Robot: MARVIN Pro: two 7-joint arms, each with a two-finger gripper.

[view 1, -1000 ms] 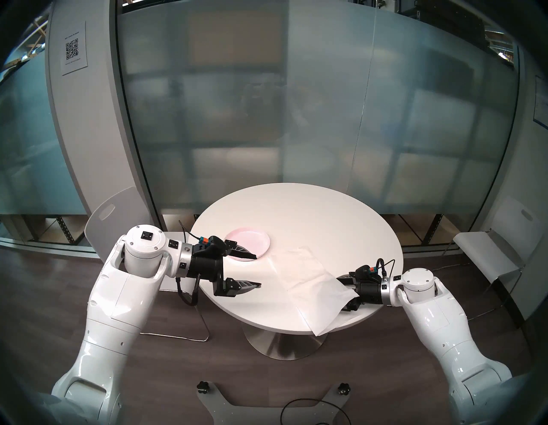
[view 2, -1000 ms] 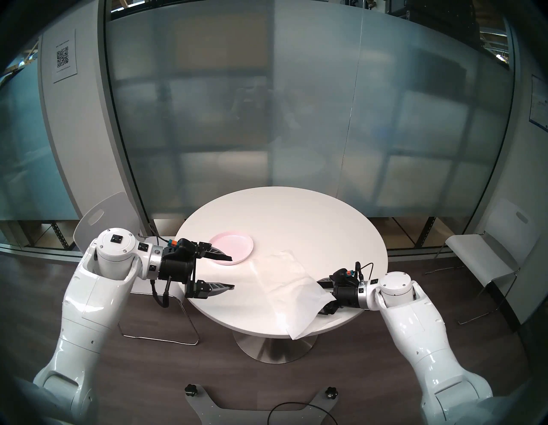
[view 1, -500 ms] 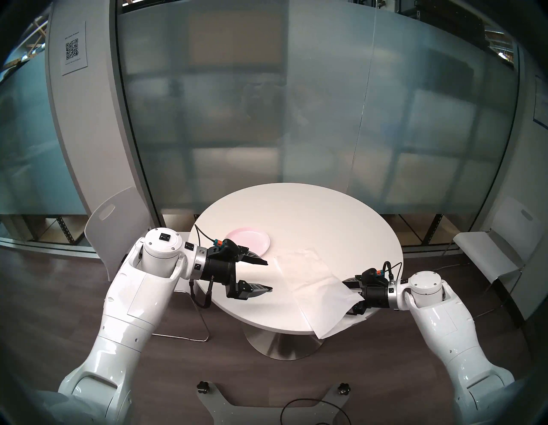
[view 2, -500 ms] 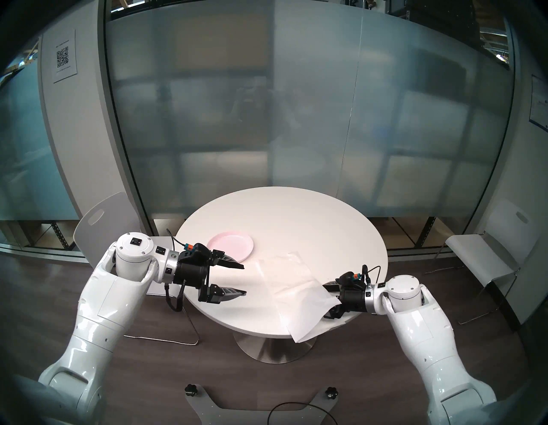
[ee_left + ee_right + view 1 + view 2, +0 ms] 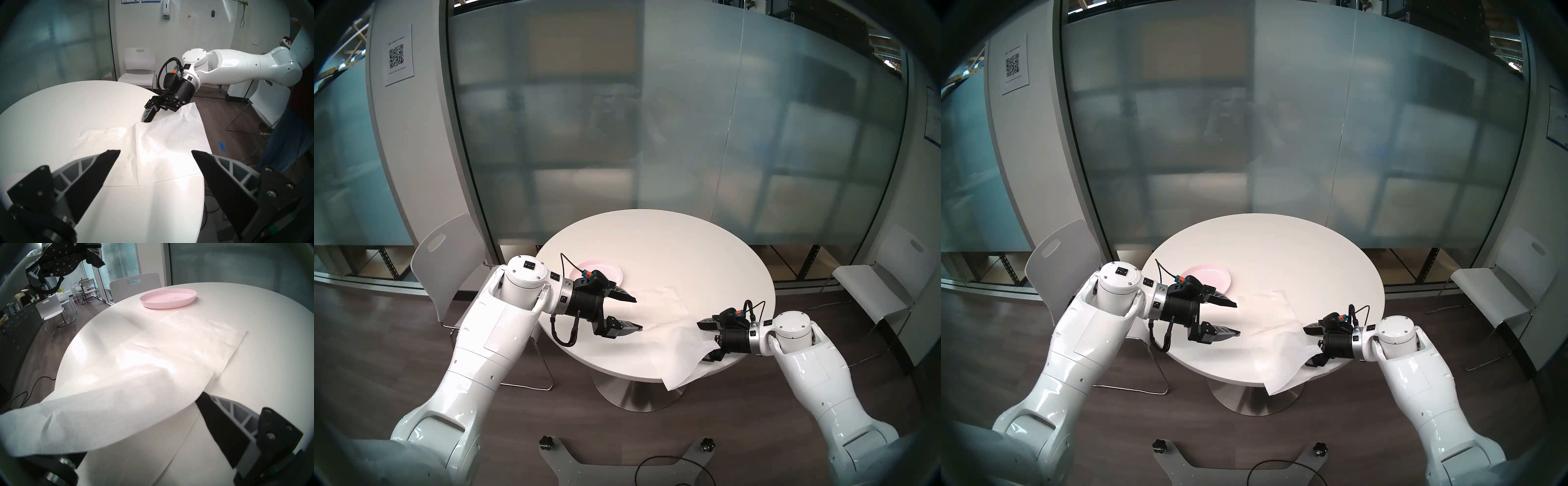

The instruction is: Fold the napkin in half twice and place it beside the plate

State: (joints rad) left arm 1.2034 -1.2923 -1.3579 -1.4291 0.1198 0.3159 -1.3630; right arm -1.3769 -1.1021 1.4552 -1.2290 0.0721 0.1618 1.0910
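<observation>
White paper napkin (image 5: pixel 667 325) drapes over my right gripper (image 5: pixel 707 339), whose jaws stand spread beneath it, gripping nothing. My left gripper (image 5: pixel 638 314) hovers wide open, empty, near the pink plate (image 5: pixel 616 271).

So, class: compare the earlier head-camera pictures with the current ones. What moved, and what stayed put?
The left gripper edged slightly rightward and lower, still near the plate, jaws open and empty. The right gripper barely shifted, the napkin draped over it. Plate and table unchanged.
</observation>
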